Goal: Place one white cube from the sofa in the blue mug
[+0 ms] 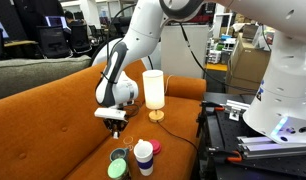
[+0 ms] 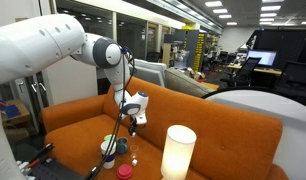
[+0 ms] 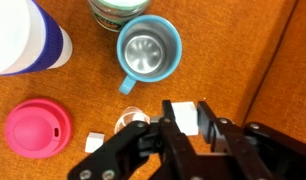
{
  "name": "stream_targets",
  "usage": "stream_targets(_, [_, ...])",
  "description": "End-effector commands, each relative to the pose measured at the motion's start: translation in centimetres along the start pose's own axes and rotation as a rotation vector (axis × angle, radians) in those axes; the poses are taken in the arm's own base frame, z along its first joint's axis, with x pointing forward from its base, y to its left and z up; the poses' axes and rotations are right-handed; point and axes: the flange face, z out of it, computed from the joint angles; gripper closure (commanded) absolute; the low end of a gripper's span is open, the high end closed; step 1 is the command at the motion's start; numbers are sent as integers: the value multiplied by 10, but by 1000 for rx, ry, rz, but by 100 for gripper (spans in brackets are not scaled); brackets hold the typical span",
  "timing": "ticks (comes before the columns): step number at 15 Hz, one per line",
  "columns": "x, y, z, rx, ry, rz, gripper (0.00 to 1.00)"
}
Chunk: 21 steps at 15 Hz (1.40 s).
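In the wrist view my gripper (image 3: 190, 118) is shut on a small white cube (image 3: 187, 113), held above the orange sofa (image 3: 243, 40). The blue mug (image 3: 148, 50) stands empty just ahead of the fingers, its handle pointing down-left. Another white cube (image 3: 94, 143) lies on the seat beside a small clear round piece (image 3: 131, 122). In both exterior views the gripper (image 1: 115, 124) (image 2: 136, 120) hangs a little above the seat, close to the mug (image 1: 120, 155).
A white cup with a purple band (image 3: 28, 35) (image 1: 143, 157), a glass jar with a light green lid (image 3: 123, 8) (image 1: 116, 170) and a pink lid (image 3: 38, 127) (image 1: 155, 147) crowd round the mug. A tall white lamp (image 1: 153, 90) (image 2: 178, 152) stands on the seat nearby.
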Motion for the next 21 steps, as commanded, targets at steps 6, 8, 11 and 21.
stream_targets(6, [-23, -14, 35, -152, -94, -208, 93])
stream_targets(8, [-31, -17, 42, -186, -111, -239, 93])
stream_targets(11, [-35, -19, 52, -230, -126, -262, 93])
stream_targets(21, [-27, -32, 54, -225, -138, -254, 5])
